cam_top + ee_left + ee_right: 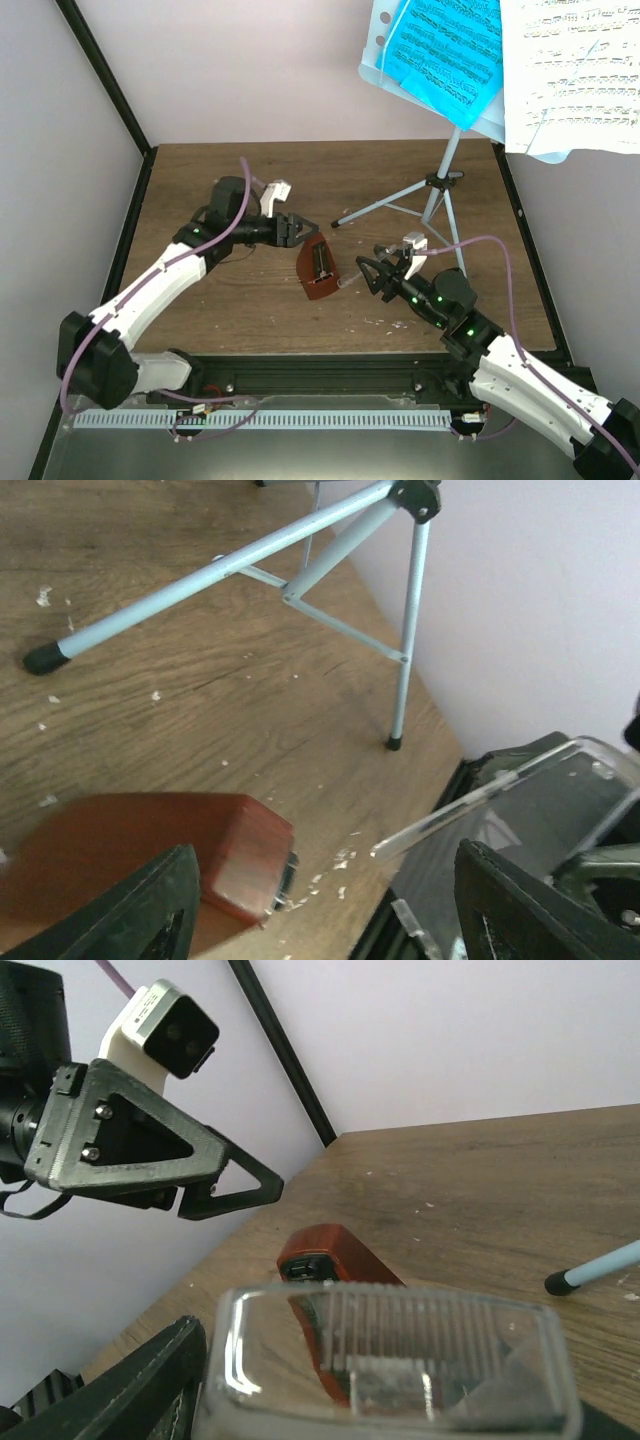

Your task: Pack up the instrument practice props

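Note:
The red-brown metronome (317, 272) lies on its side mid-table, without its cover. My left gripper (297, 230) is open just behind its narrow end; in the left wrist view the metronome (150, 845) lies by the left finger (150, 910). My right gripper (372, 275) is shut on the clear cover (390, 1360), held just right of the metronome (335, 1255); the cover also shows in the left wrist view (500, 790). The pale blue music stand (385, 62) on its silver tripod (437, 190) stands back right, carrying a blue page (445, 45) and a white page (575, 70).
A tripod leg (385, 205) with a black foot reaches toward the table's middle, close behind the metronome. Black frame posts (105, 75) and pale walls bound the table at left, back and right. Small white flecks lie on the wood (335, 865).

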